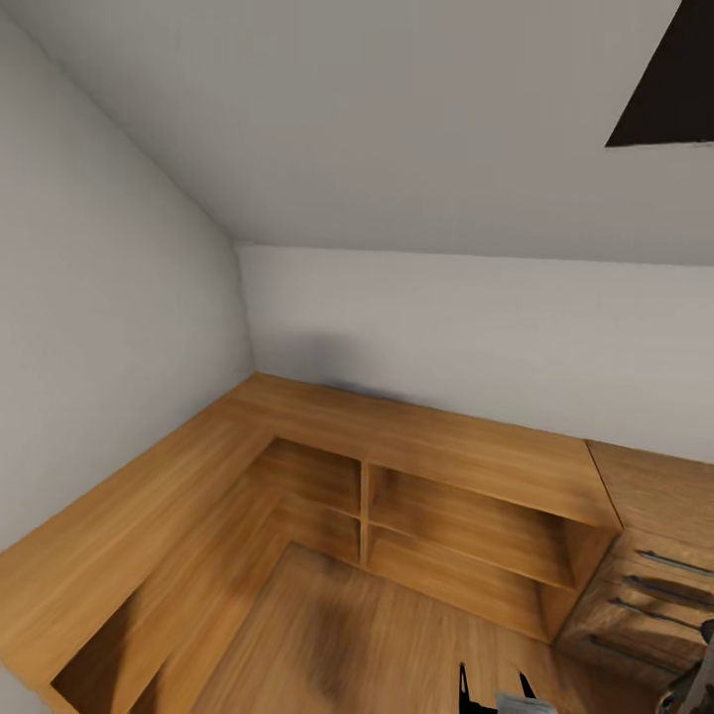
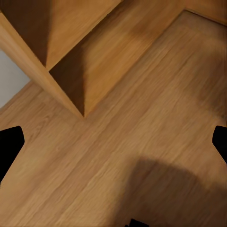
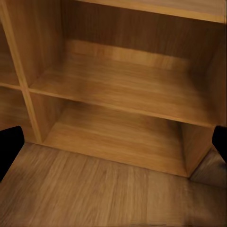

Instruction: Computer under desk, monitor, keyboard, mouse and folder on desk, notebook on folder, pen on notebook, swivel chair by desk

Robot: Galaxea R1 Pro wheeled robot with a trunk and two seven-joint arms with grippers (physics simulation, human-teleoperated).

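- Wooden corner shelving [image 1: 466, 526] and a drawer cabinet [image 1: 645, 585] face you; none of the task's things appear, so you are in transit.
- Left gripper [image 2: 113, 142] and right gripper [image 3: 113, 142]: fingers spread, holding nothing.
- Next: turn the base to locate the black-topped desk.

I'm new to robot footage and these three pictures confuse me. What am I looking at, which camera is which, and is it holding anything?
This is a simulated wheeled robot with two arms, steered by a person. The big picture is from its head camera, looking down into a room corner with a low wooden shelf unit along white walls, and a wooden drawer cabinet at right. The other two come from cameras near each hand. The left one looks at the wooden floor beside a shelf corner; the right one looks into the shelf compartments. The black shapes at their edges are the fingers, spread wide, with nothing held. No desk items appear here; the shelves look bare.
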